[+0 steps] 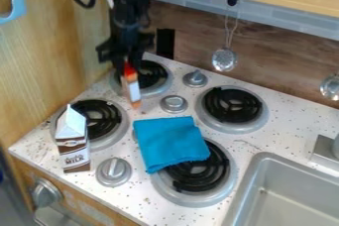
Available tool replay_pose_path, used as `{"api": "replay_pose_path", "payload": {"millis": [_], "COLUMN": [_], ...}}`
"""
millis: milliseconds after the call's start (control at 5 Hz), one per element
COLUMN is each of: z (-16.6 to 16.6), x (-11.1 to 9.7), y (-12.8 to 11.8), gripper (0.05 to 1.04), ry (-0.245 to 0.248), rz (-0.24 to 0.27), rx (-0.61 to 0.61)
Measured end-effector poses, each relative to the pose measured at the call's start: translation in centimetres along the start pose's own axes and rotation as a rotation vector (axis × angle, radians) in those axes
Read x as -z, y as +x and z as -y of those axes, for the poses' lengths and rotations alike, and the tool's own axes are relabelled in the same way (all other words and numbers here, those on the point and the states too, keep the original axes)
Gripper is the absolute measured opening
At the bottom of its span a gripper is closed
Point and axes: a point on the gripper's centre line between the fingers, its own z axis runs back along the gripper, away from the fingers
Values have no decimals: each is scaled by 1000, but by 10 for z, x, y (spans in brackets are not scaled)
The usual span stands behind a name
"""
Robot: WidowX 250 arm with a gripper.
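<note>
One orange-and-white stick (134, 88), pinched near its top by the gripper's (127, 64) fingers, seemingly to leave its lower end free; blue cloth (169, 141) and upright milk carton (72, 143) stand by, frontward of them.

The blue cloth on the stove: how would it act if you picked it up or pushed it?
The blue cloth would probably droop, since it looks like soft fabric lying flat. Pushed, it might bunch or snag on the raised coils of the burner partly under it.
</note>
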Motion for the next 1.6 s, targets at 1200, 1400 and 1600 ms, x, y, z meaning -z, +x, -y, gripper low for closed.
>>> {"api": "replay_pose_path", "payload": {"millis": [1200,1400,1600], "z": [-8,21,50], "x": [-101,-89,-89], "y": [-120,-144,-158], "gripper": [358,358,358], "ry": [-105,-102,-116], "rz": [-57,-81,-75], "rx": [267,356,434]}}
